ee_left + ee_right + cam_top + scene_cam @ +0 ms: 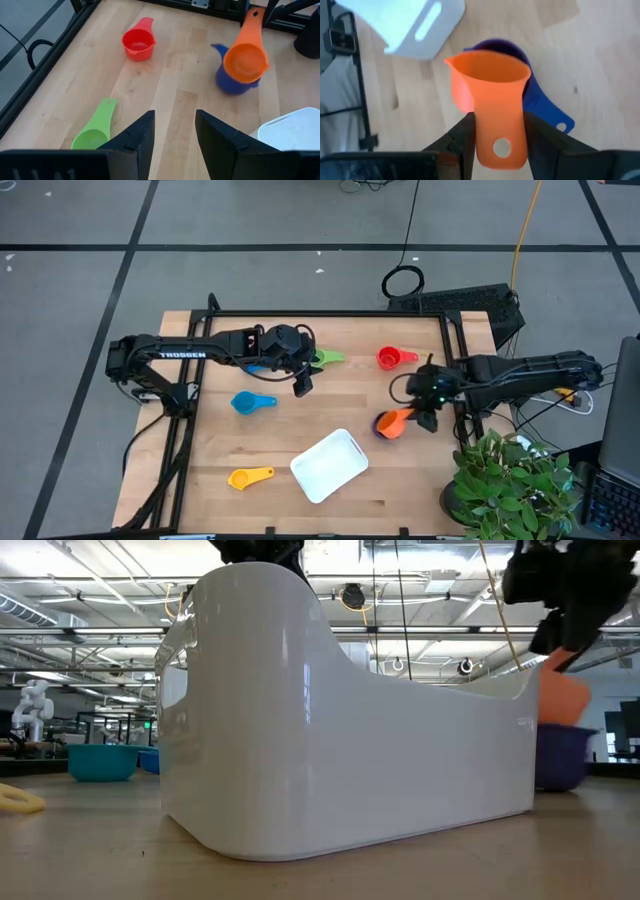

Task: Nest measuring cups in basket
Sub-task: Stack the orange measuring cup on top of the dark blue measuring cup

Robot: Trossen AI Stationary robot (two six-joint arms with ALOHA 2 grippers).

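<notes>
Progress: early. The shallow white rectangular plastic basket [329,465] sat at the near middle of the wooden table [300,405], and from above nothing showed inside it. No cups were in it yet.

Only active nesting: the right gripper [499,131] was pinched on the flat handle of the small round orange plastic measuring cup [490,87], holding its bowl just over the mouth of the navy plastic measuring cup [540,102], which stood on the table near the right edge, beside the basket but apart from it. Whether the orange bowl was already touching the navy one, I couldn't tell; the low view showed orange riding above navy, so I'd judge it not seated.

The left gripper [172,137] hovered over the far-middle part of the table with fingers spread, holding nothing, just beside the green plastic measuring cup [95,134].

Loose on the table:
- red plastic measuring cup [393,358], far side, right of centre
- green cup, far side, next to the left gripper
- light blue plastic measuring cup [250,402], left of centre
- yellow plastic measuring cup [248,477], near left, beside the basket
- a second blue cup [256,366] partly hidden under the left arm, hard to confirm

Left to do, by my read: seat orange in navy, stack the remaining cups, get the stack into the basket. Most of the job outstanding.
</notes>
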